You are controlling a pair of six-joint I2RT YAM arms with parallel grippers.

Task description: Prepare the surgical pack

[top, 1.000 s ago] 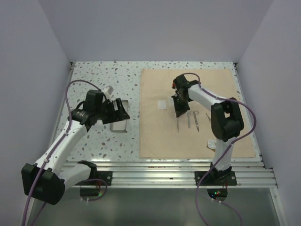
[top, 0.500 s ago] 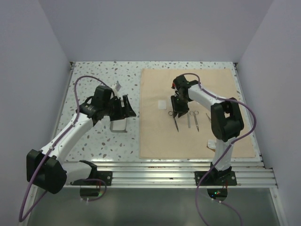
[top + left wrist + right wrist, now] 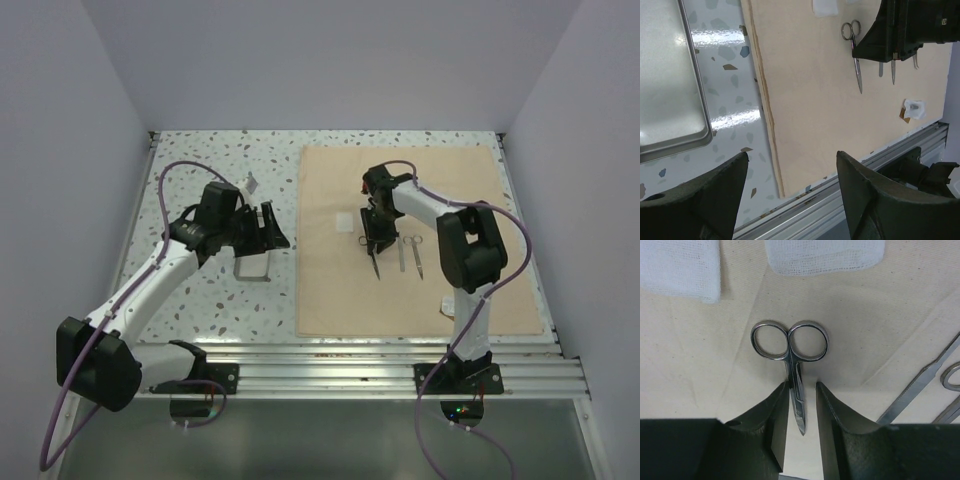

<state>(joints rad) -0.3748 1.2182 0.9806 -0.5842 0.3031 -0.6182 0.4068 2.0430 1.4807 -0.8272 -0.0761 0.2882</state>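
Note:
The tan cloth sheet [image 3: 420, 290] lies flat on the right half of the table. Steel scissors [image 3: 792, 365] rest on it, rings away from me, with my right gripper [image 3: 802, 386] open and straddling their blades; the left finger sits close against them. In the top view the scissors [image 3: 376, 258] poke out below that gripper [image 3: 374, 232]. Two white gauze squares [image 3: 825, 255] lie beyond the rings. Thin forceps [image 3: 922, 382] lie to the right. The grey metal tray [image 3: 252, 266] sits left of the cloth, under my open, empty left gripper [image 3: 266, 228]. A small white packet [image 3: 449, 305] lies near the cloth's front edge.
Two more steel instruments [image 3: 409, 253] lie side by side right of the scissors. The speckled table [image 3: 200, 170] has a metal rail [image 3: 350, 365] along its near edge. White walls close in left, right and behind. A purple cable [image 3: 160, 200] loops off the left arm.
My right gripper has opened, and the scissors now lie loose on the cloth between its fingers. The left arm moved slightly to the right.

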